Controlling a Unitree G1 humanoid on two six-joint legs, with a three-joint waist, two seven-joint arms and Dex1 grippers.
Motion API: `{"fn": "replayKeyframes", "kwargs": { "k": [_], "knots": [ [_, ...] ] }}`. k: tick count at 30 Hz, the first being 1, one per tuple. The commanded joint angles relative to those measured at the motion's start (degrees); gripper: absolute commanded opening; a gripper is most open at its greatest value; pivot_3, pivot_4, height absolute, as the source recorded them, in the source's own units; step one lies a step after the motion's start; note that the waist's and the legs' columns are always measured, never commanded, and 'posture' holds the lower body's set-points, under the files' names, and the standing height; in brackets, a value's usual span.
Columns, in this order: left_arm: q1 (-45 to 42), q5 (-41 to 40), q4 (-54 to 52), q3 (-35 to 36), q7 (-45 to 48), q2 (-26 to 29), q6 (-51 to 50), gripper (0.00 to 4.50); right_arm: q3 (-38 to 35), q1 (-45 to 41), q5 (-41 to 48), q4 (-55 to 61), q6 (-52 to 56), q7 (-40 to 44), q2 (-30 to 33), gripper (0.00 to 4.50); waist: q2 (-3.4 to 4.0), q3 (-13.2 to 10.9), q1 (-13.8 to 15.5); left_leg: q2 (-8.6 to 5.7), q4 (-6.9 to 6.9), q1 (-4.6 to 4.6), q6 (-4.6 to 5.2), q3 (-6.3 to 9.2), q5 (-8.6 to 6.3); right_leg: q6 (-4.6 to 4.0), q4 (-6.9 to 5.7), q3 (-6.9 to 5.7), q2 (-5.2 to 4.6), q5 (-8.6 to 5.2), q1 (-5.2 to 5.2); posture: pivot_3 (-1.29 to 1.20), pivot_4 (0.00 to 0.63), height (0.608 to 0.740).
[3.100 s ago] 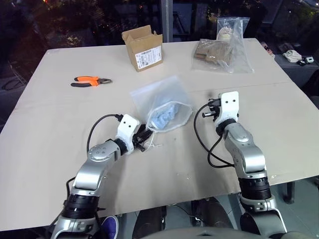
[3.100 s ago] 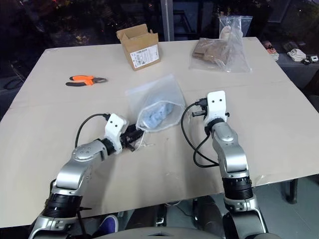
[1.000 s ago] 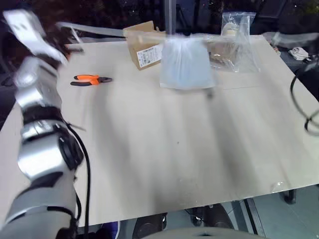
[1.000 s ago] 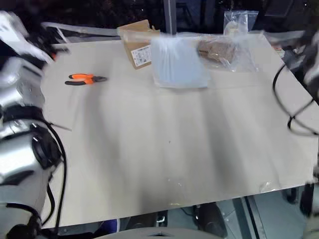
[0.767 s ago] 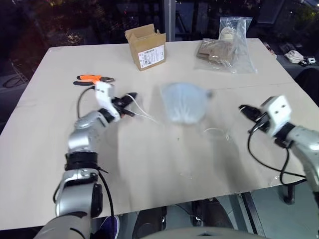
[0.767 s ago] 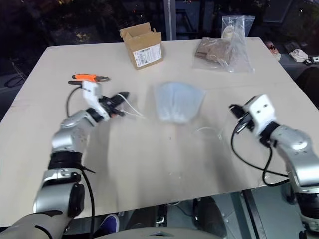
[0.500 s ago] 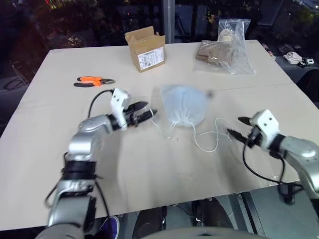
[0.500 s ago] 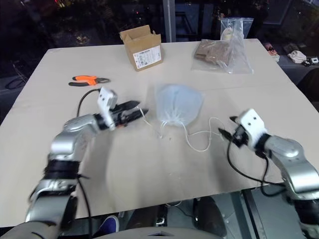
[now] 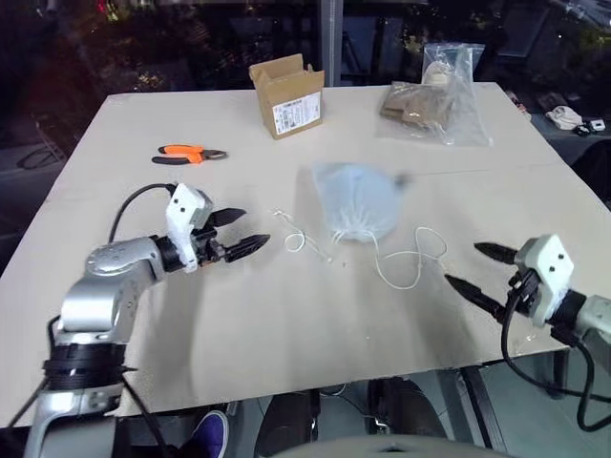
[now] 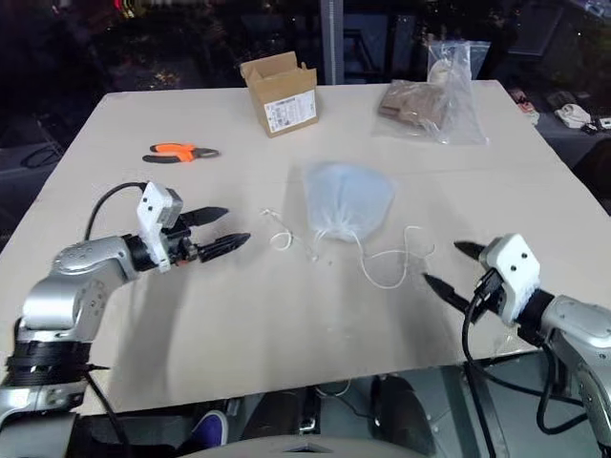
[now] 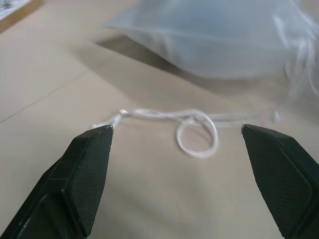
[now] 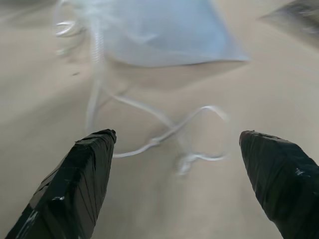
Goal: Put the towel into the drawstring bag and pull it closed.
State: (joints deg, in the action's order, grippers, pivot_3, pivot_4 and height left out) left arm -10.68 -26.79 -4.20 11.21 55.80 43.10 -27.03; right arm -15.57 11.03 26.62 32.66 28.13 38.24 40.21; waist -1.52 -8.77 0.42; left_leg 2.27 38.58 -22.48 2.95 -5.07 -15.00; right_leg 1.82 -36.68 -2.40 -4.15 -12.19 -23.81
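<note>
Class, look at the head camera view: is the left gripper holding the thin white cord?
No: the left gripper has its fingers spread apart, and the thin white cord lies loose on the table beyond them.

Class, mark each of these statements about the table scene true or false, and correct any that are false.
1. The thin white semi-transparent drawstring bag lies on the beige table with its mouth gathered. True.
2. The left gripper is clamped on the white cord. False: its fingers are open and apart from the cord.
3. The orange-handled pliers lie on the robot's left side of the table. True.
4. The brown cardboard box sits on top of the bag. False: it stands apart, further back.
5. The right gripper holds the bag. False: it is open and empty.
</note>
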Motion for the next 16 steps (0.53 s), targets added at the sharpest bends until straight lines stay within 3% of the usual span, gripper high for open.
{"fn": "replayKeyframes", "kwargs": {
  "k": [1, 4, 9, 16],
  "knots": [
    [3.03, -6.07, -5.98, 4.97, -0.77, -1.9, -1.54, 4.26, -2.51, 1.66, -2.86, 1.71, -6.31, -1.29, -1.75, 4.29, -0.03, 0.0, 0.25, 0.0, 0.0, -0.13, 0.18, 0.04, 0.1, -0.02, -0.01, 0.02, -0.01, 0.02, -0.14, 0.0, 0.15, 0.74],
    [6.64, -6.58, -10.33, 5.55, -2.63, -5.31, 1.65, 4.26, -4.07, 6.46, -4.68, 1.96, -13.64, 0.0, -4.47, 4.29, -0.04, 0.01, 0.9, -0.03, -0.1, -0.43, 0.11, 0.28, 0.08, -0.22, 0.0, -0.11, 0.07, 0.13, -0.29, 0.0, 0.15, 0.74],
    [13.89, -7.32, -15.69, 6.46, -7.1, -9.09, 0.94, 4.26, -5.47, 13.72, -5.76, 2.43, -17.08, -0.26, -7.21, 4.29, -0.02, 0.0, 0.58, -0.11, -0.21, -0.39, 0.06, 0.24, 0.04, -0.06, 0.03, -0.07, 0.2, 0.03, -0.26, 0.0, 0.15, 0.74],
    [18.98, -6.82, -17.78, 5.65, -8.69, -10.37, 2.67, 4.26, -5.8, 13.87, -4.14, 1.02, -17.89, -1.29, -9.35, 4.29, 0.0, -0.03, 0.27, -0.01, -0.14, -0.16, 0.07, 0.08, -0.06, 0.12, 0.08, -0.1, 0.08, -0.11, -0.26, 0.0, 0.15, 0.74]
  ]
}}
